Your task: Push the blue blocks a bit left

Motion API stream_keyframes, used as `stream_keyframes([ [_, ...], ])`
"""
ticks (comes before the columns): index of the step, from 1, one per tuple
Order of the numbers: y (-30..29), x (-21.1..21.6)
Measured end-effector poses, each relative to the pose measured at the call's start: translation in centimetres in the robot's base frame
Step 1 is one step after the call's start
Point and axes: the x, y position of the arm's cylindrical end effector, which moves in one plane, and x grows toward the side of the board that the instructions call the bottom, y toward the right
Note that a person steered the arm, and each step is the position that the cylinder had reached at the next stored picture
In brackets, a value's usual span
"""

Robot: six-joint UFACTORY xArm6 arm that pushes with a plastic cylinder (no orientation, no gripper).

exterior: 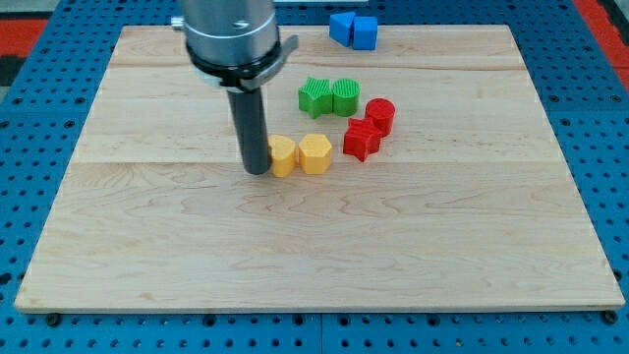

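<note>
Two blue blocks sit side by side at the view's top edge of the wooden board [197, 265]: one irregular blue block [341, 27] and a blue cube [365, 32] touching its right side. My tip [257, 171] rests on the board well below and to the left of them, touching the left side of a yellow block [282, 155]. The rod rises from the tip to the arm's grey flange at the view's top.
A second yellow hexagonal block [314, 153] touches the first. A green star-like block [315, 96] and a green cylinder [346, 95] sit together above them. A red cylinder [380, 115] and a red star-like block [361, 139] lie to the right.
</note>
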Motion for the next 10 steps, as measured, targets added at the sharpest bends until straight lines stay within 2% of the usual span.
stream_keyframes([
  [1, 0.5, 0.0],
  [3, -10.2, -0.1],
  [4, -11.4, -0.4],
  [5, -11.4, -6.4],
  [6, -10.4, -13.4],
  [8, -4.3, -19.3],
  [9, 0.6, -21.8],
  [10, 6.1, -20.1],
])
